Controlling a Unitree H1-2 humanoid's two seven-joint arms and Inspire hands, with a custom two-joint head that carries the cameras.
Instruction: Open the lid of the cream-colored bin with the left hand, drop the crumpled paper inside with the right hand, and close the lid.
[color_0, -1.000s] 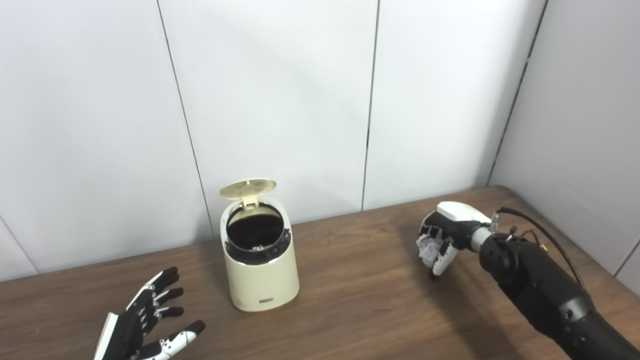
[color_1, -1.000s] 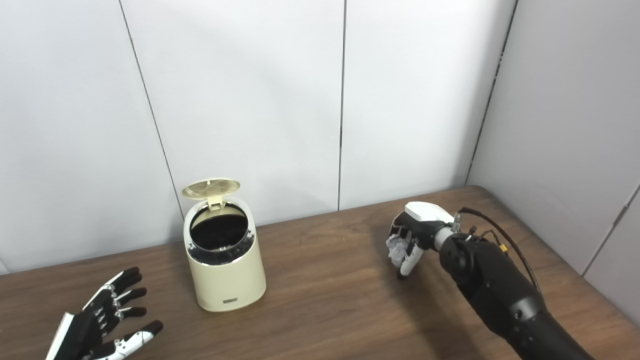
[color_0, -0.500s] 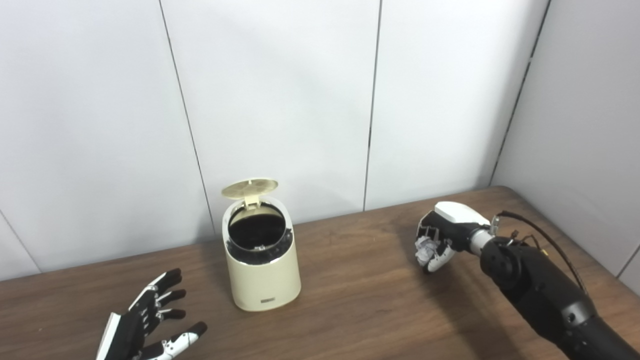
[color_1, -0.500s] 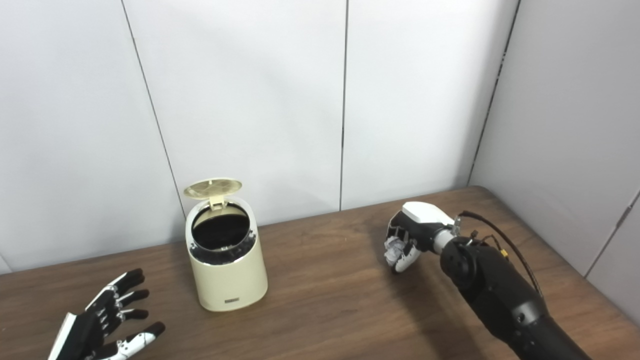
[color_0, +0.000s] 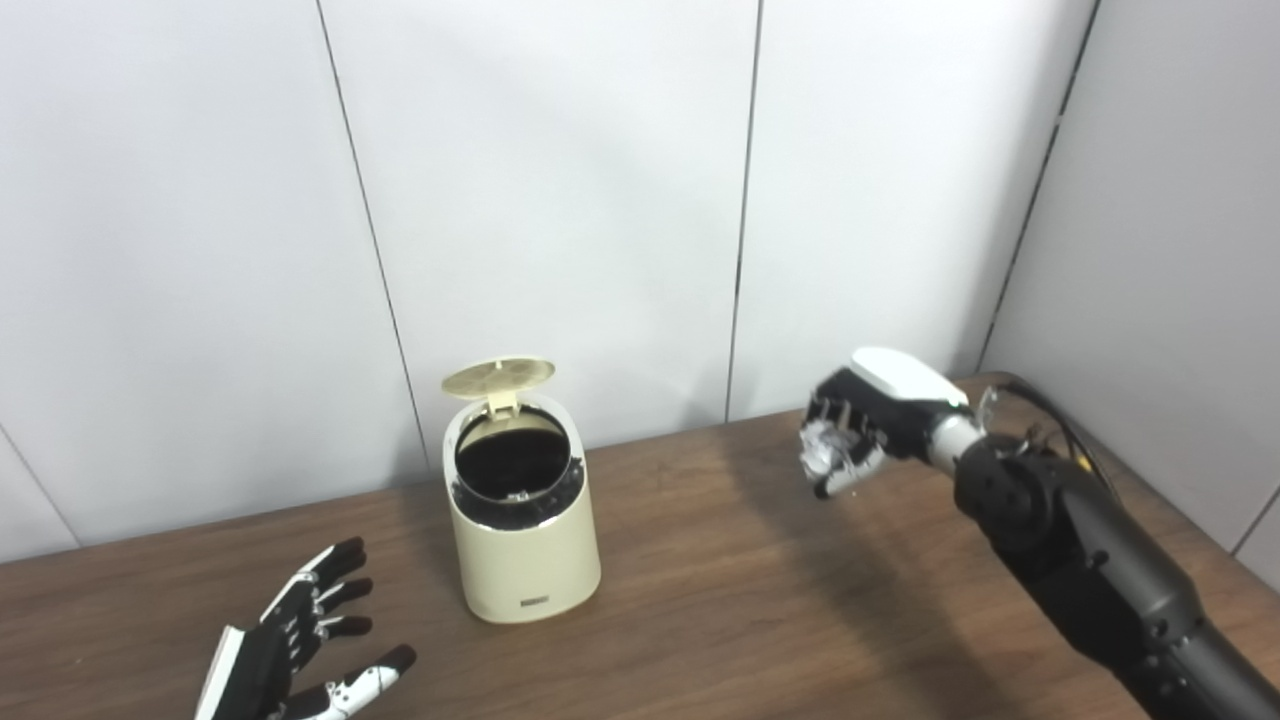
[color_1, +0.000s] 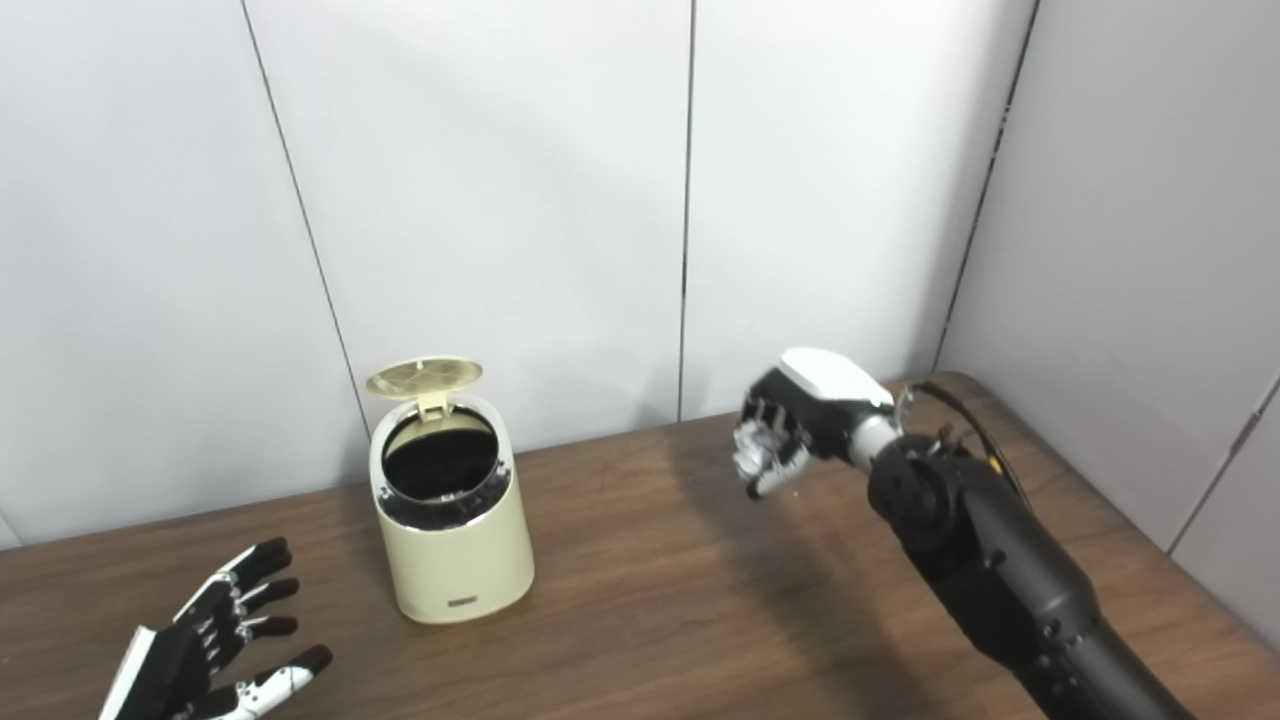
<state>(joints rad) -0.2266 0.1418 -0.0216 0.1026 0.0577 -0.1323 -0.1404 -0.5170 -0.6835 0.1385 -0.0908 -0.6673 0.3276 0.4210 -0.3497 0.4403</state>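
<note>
The cream-colored bin (color_0: 524, 550) stands on the wooden table (color_0: 720, 610) left of centre, its round lid (color_0: 498, 375) tipped up at the back and the dark inside showing. My right hand (color_0: 868, 420) is shut on the crumpled white paper (color_0: 822, 449) and holds it in the air above the table, well to the right of the bin. My left hand (color_0: 300, 650) is open and empty, fingers spread, low over the table to the front left of the bin.
White wall panels (color_0: 560, 200) stand right behind the bin and table. A grey wall (color_0: 1180, 250) closes the right side. The table's right rear corner (color_0: 1010, 380) lies behind my right forearm (color_0: 1080, 560).
My right hand has risen from the table with the paper and moved left toward the bin. The left hand and the bin have stayed put.
</note>
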